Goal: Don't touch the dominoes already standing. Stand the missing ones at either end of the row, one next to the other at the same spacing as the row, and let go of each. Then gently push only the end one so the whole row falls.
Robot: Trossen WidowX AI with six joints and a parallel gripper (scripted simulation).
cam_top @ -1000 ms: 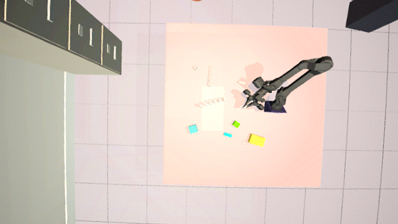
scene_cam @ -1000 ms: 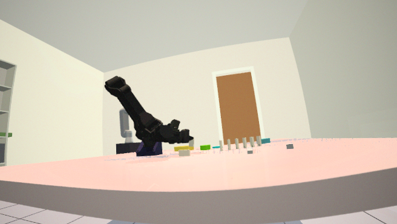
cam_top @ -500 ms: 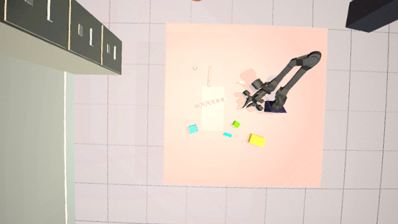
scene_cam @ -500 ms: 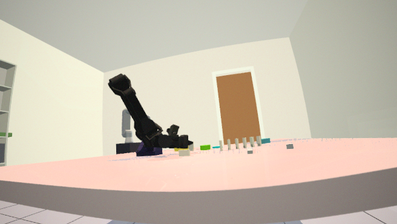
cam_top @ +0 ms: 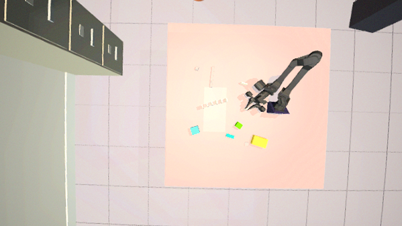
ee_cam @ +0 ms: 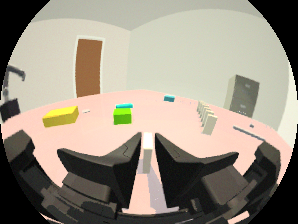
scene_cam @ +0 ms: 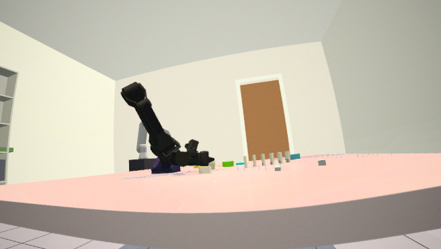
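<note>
Several white dominoes (cam_top: 210, 104) (scene_cam: 263, 159) (ee_cam: 209, 125) stand upright in an evenly spaced row. My gripper (cam_top: 246, 108) (scene_cam: 213, 159) (ee_cam: 148, 135) is low at the table near the arm's base, well away from the row. Its fingers are slightly open around an upright white domino (scene_cam: 212, 165) (ee_cam: 147, 155), with narrow gaps beside it in the wrist view. The domino appears to stand on the table; its bottom contact is not clear. Another pale domino (cam_top: 244, 83) (scene_cam: 204, 169) lies flat near the arm.
A green block (cam_top: 238, 125) (scene_cam: 228, 163) (ee_cam: 122, 116), a flat cyan block (cam_top: 230, 135) (ee_cam: 124, 106), a yellow block (cam_top: 259, 141) (ee_cam: 60, 117) and a cyan block (cam_top: 194, 130) (ee_cam: 169, 98) lie around. A thin bar (cam_top: 212, 77) (ee_cam: 248, 132) and small cube (cam_top: 197, 69) (scene_cam: 322, 163) are beyond the row.
</note>
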